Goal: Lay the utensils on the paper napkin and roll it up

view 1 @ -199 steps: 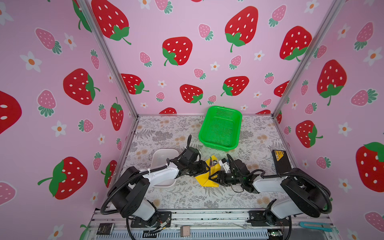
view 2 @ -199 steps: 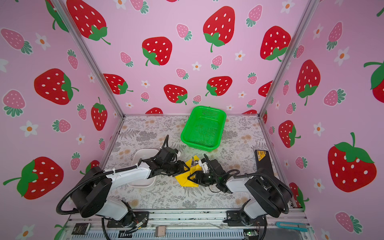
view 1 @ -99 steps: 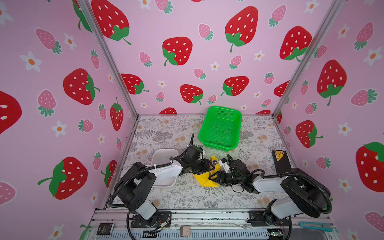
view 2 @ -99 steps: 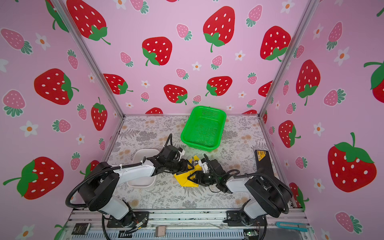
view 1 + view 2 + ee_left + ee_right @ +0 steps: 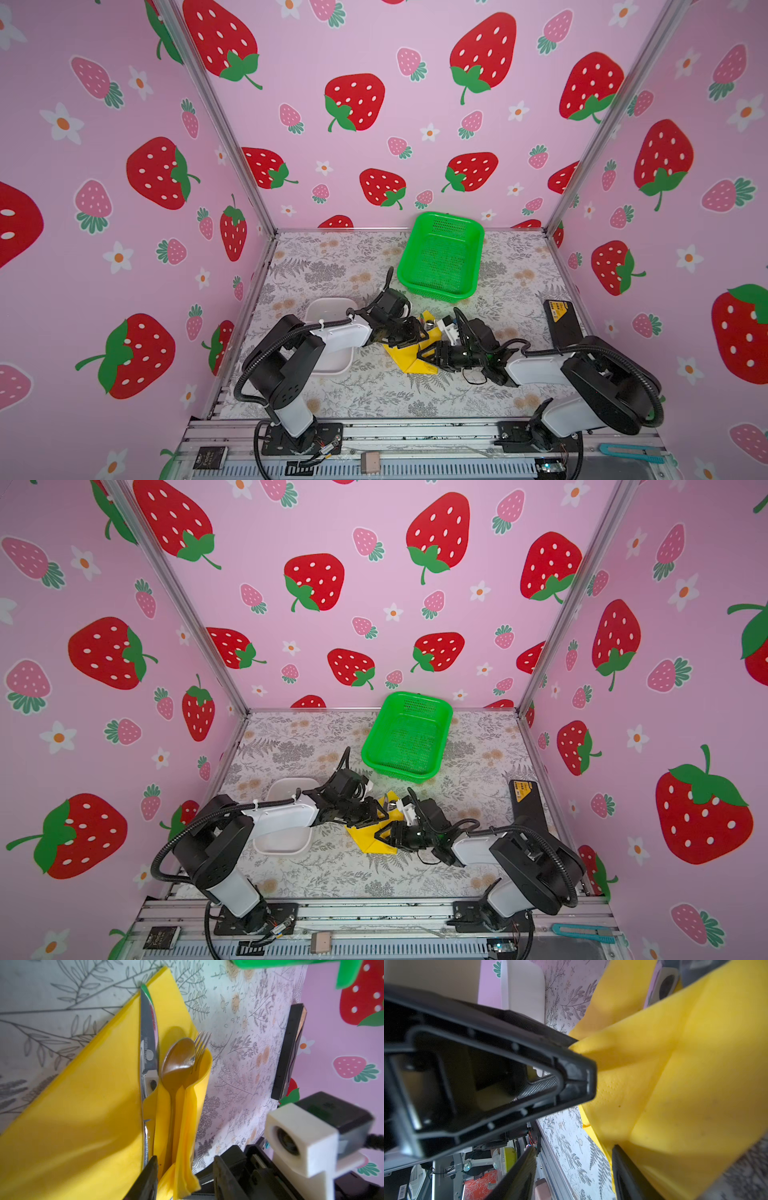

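While the spread right gripper pins the paper napkin flat, the left gripper, jaws parted, straddles the fold over the utensils, seemingly to roll it.

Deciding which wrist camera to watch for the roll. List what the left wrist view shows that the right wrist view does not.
Only the left wrist view: the spoon and fork lying side by side on the yellow napkin, with a raised fold hiding the fork's handle; also an edge of the green basket. Only the right wrist view: the white tray. Both: part of the knife, the yellow napkin and the floral table.
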Robot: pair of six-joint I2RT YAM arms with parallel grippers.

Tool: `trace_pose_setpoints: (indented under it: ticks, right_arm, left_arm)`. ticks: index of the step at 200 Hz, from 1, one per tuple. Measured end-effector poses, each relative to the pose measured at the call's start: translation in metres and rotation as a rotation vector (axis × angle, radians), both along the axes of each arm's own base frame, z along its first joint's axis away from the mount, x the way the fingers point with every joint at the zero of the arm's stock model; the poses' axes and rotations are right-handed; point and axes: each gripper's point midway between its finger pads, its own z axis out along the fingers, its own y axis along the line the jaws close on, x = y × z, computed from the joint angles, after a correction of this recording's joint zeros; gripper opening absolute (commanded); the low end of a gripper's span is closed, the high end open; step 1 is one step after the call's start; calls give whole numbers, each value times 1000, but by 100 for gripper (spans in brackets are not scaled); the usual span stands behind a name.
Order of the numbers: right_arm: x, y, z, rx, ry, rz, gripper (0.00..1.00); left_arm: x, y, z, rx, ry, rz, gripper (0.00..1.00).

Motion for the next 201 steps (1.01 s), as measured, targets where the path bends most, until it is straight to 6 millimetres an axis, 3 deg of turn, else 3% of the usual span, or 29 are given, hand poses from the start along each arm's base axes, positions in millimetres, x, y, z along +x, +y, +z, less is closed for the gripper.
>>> trace_pose_setpoints:
  ticks: [20, 55, 101, 145, 201]
  right_arm:
    - [0, 0, 0, 0, 0, 0, 60]
    - [4, -4, 7, 3, -26, -35, 60]
    - [17, -28, 27, -9, -108, -174, 52]
    - [17, -56, 2, -123, -77, -272, 38]
    - [15, -65, -11, -185, -55, -287, 30]
  left_arm:
    - [-1, 3, -3, 16, 12, 7, 18]
    - [2, 8, -5, 41, 13, 20, 2]
    - [3, 11, 2, 42, -7, 28, 0]
    - [-2, 17, -1, 49, -6, 32, 0]
    - [-4, 23, -9, 79, -5, 36, 0]
